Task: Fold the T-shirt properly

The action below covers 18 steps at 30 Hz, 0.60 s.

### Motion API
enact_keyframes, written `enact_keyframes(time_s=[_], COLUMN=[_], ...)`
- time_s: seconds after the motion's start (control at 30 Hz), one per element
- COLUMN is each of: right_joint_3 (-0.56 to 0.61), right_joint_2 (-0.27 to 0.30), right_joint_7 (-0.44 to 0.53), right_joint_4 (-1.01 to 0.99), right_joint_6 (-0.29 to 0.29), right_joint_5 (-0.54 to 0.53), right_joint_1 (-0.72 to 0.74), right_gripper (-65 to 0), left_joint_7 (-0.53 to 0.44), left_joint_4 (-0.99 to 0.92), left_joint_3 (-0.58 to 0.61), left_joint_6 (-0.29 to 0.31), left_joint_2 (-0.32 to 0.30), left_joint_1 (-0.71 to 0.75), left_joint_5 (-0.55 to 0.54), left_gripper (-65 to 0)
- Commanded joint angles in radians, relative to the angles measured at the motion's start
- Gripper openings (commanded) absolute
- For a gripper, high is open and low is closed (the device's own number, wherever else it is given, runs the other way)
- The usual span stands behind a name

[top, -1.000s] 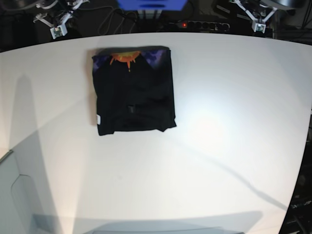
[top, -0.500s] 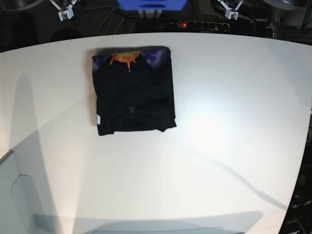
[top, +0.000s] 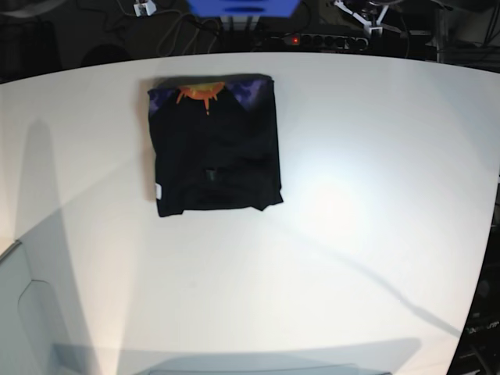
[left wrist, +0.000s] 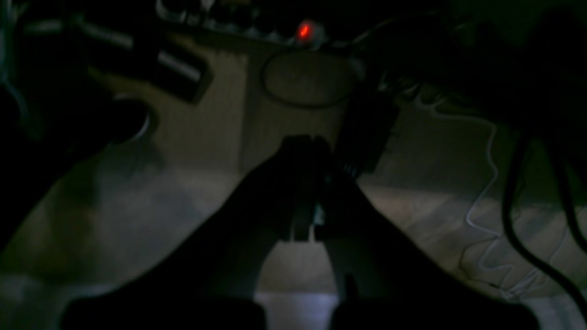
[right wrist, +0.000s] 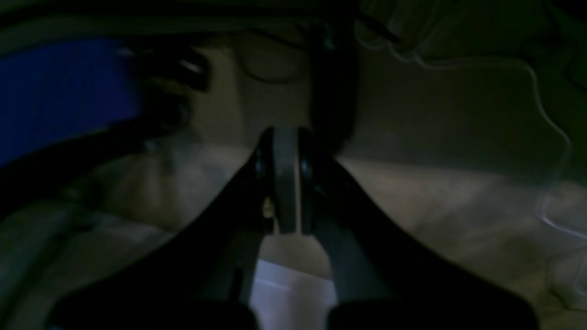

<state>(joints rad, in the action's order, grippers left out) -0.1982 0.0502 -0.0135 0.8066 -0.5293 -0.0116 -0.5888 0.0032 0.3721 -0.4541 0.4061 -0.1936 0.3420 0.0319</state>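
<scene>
Surface (top: 351, 195) is white, bearing the folded T-shirt (top: 212, 148) alone. Beyond, a dim floor (left wrist: 202, 137) with cables (left wrist: 486, 183). Both arms' fingers (left wrist: 293, 183) (right wrist: 285, 183) are clenched, empty.

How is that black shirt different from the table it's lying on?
The T-shirt is black; the table is white. The T-shirt is folded into a compact rectangle; the table spreads much wider on every side of it. The T-shirt carries an orange-and-purple print at its far edge and a small white tag; the table is plain. Both lie flat.
</scene>
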Motion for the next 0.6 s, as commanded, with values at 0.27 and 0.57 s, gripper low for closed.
enact_keyframes(time_s=[0.27,0.57], right_joint_3=[0.021,0.093], right_joint_2=[-0.019,-0.042], right_joint_7=[0.306,0.327], right_joint_4=[-0.511,-0.596], right_joint_6=[0.518,0.684], right_joint_5=[0.167,0.221], right_joint_1=[0.217,0.260], right_gripper=[-65.0,-65.0], left_joint_7=[-0.004,-0.004], left_joint_4=[-0.058,-0.061], left_joint_3=[0.206,0.252], left_joint_6=[-0.134,-0.140], left_joint_2=[0.044,0.075], left_joint_1=[-0.039,-0.051], left_joint_5=[-0.010,-0.008], left_gripper=[-65.0,-65.0])
